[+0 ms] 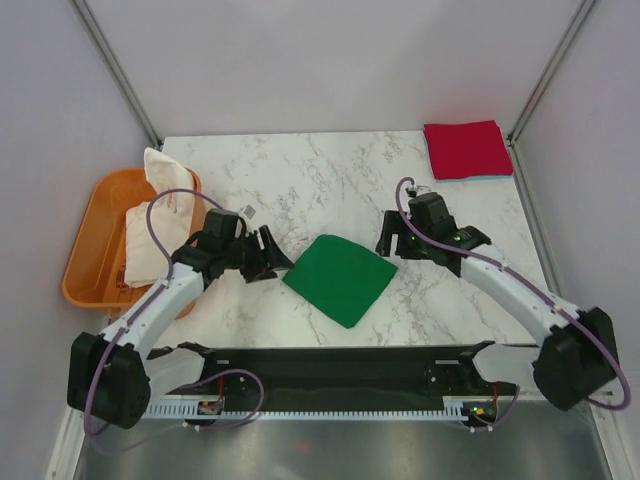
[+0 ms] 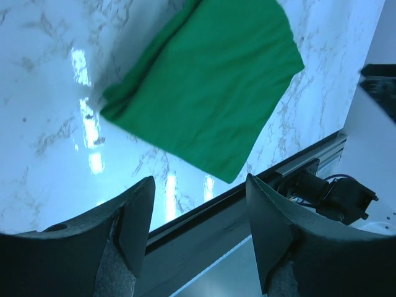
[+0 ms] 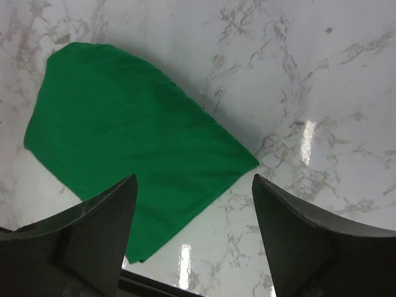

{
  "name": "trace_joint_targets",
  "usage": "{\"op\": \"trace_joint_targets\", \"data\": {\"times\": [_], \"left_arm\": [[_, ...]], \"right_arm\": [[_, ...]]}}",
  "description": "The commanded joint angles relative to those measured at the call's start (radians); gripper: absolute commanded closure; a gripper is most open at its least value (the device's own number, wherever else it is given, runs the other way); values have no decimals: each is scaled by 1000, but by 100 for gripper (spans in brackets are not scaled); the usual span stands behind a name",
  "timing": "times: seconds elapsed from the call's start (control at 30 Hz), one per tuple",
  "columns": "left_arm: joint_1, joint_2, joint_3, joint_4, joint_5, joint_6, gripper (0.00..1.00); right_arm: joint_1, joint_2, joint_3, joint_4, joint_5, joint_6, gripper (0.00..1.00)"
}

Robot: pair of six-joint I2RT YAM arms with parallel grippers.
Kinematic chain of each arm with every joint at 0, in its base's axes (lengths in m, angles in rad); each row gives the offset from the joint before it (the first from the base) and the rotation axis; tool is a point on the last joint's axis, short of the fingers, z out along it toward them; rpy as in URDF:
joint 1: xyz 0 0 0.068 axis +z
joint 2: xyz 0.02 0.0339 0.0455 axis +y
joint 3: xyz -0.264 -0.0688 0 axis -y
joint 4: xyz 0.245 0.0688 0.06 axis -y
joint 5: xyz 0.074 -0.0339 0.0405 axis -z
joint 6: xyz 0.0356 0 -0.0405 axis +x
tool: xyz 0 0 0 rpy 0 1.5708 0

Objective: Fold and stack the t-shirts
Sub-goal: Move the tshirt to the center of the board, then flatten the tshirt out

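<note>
A bright green t-shirt (image 1: 340,278) lies folded into a small flat square on the marble table (image 1: 300,170), between my two grippers. My left gripper (image 1: 266,256) hovers just left of it, open, with nothing between its fingers; in its wrist view (image 2: 199,180) the green t-shirt (image 2: 210,80) lies beyond the tips. My right gripper (image 1: 386,241) stands open at the shirt's right corner, and the green cloth (image 3: 130,148) shows under its left finger (image 3: 194,179). A folded red t-shirt (image 1: 467,149) rests at the back right on a pale blue one (image 1: 490,178). A white t-shirt (image 1: 150,235) lies crumpled in the tub.
The orange plastic tub (image 1: 85,250) sits at the table's left edge, beside my left arm. A black rail (image 1: 330,360) runs along the near edge, seen also in the left wrist view (image 2: 247,198). Grey walls with metal posts close in the back and sides.
</note>
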Motion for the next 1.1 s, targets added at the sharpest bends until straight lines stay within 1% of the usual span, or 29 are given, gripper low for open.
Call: {"op": "trace_joint_targets", "data": {"times": [0.0, 0.07, 0.1, 0.2, 0.37, 0.43, 0.47, 0.5, 0.57, 0.6, 0.63, 0.67, 0.7, 0.73, 0.77, 0.8, 0.87, 0.9, 1.0, 1.07], "left_arm": [[-1, 107, 94, 91, -18, 59, 32], [-9, 176, 119, 107, -24, 62, 31], [-13, 190, 119, 111, -50, 63, 31], [-29, 218, 88, 117, -95, 59, 31], [-58, 256, 25, 181, -122, 49, 32], [-72, 308, 14, 211, -106, 49, 34], [-90, 334, 19, 225, -101, 51, 35], [-101, 357, 36, 225, -99, 54, 38], [-124, 422, 59, 225, -98, 59, 44], [-128, 434, 82, 226, -87, 59, 60], [-131, 446, 94, 226, -78, 53, 73], [-131, 440, 129, 226, -52, 46, 92], [-131, 428, 151, 225, -38, 42, 98], [-131, 408, 174, 225, -18, 33, 98], [-131, 352, 197, 223, 12, 10, 98], [-131, 321, 253, 219, 20, -6, 98], [-131, 237, 321, 197, 26, -39, 98], [-133, 219, 393, 165, 26, -46, 98], [-133, 192, 491, 107, 14, -27, 98], [-133, 172, 470, 88, 23, -15, 98]], "right_arm": [[21, 168, -21, 224, -80, -2, 17], [47, 228, -6, 267, -72, -19, 19], [84, 281, 6, 276, -36, -23, 20], [148, 361, 51, 235, 38, -2, 22], [179, 403, -35, 247, 126, 72, 23], [179, 437, -66, 281, 136, 77, 29], [179, 447, -67, 290, 138, 78, 35], [179, 460, -58, 293, 147, 77, 55], [179, 443, -38, 286, 162, 70, 75], [179, 429, -8, 272, 167, 61, 97], [179, 412, 14, 261, 173, 58, 100], [179, 374, 70, 228, 185, 47, 100], [179, 354, 104, 209, 190, 41, 100], [178, 334, 142, 189, 196, 35, 100], [178, 295, 185, 143, 202, 28, 100], [179, 276, 278, 120, 208, 21, 100], [179, 221, 371, 63, 222, 3, 100], [179, 199, 438, 60, 239, -2, 100], [178, 112, 495, 72, 262, -9, 100], [178, 52, 470, 95, 252, -3, 100]]}}
